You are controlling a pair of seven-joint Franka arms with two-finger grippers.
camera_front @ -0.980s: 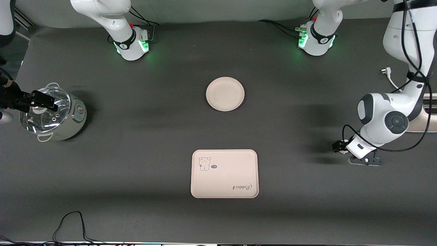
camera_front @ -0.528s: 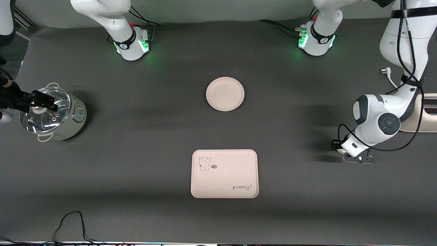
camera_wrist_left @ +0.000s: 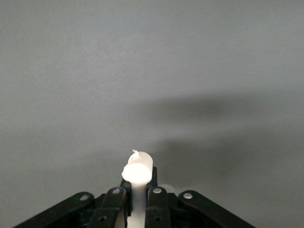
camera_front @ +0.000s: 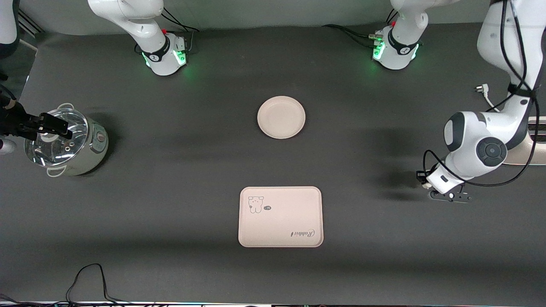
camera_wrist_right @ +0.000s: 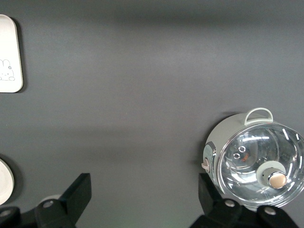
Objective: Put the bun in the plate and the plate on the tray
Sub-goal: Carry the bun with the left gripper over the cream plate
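Over bare table at the left arm's end, the left gripper (camera_front: 443, 194) clenches the bun (camera_wrist_left: 137, 170).
Bun pinched between its fingers (camera_wrist_left: 113, 202), up off the cloth. Plate (camera_front: 281, 117) sits mid-table, bare, well apart from the tray (camera_front: 280, 216), which lies nearer the front camera. Right gripper (camera_wrist_right: 142, 199) hangs spread wide over the pot (camera_front: 64, 141) at the right arm's end, waiting.

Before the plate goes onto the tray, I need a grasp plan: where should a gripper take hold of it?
Probably at the raised rim of the plate, one finger inside and one outside, coming down from above. It lies flat on the table, so its rim is the only edge to pinch.
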